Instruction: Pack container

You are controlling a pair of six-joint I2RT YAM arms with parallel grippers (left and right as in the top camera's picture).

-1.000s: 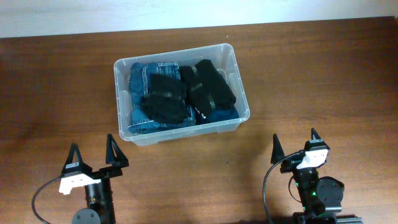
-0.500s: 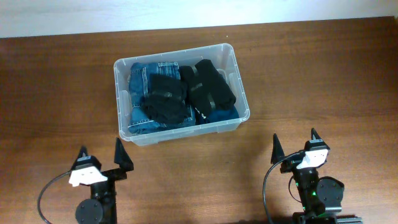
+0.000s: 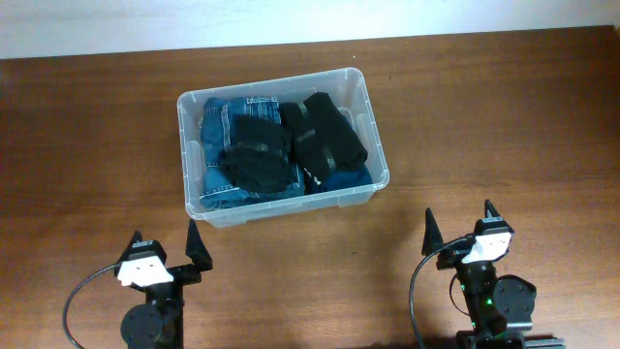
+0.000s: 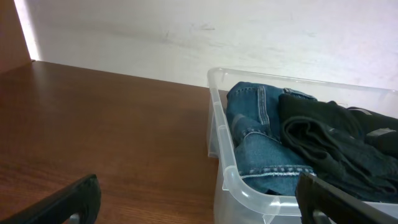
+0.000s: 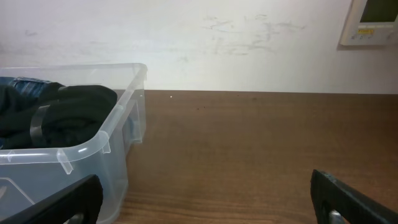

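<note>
The clear plastic container [image 3: 193,199] stands at the table's middle, holding folded blue jeans [image 3: 218,165] and black garments [image 3: 291,145]. It shows in the left wrist view [image 4: 225,158] with jeans [image 4: 255,134] and black cloth [image 4: 329,140], and in the right wrist view [image 5: 118,127]. My left gripper [image 3: 166,242] is open and empty near the front edge, below the container's left corner. My right gripper [image 3: 459,222] is open and empty at the front right, apart from the container.
A white wall [image 5: 217,43] runs behind the table, with a white wall unit [image 5: 373,18] at the upper right. Bare wood [image 3: 504,126] lies right of the container and less [image 3: 87,145] to its left.
My left gripper has drawn back toward the front edge and turned a little to the right. The right arm and the container have not moved.
</note>
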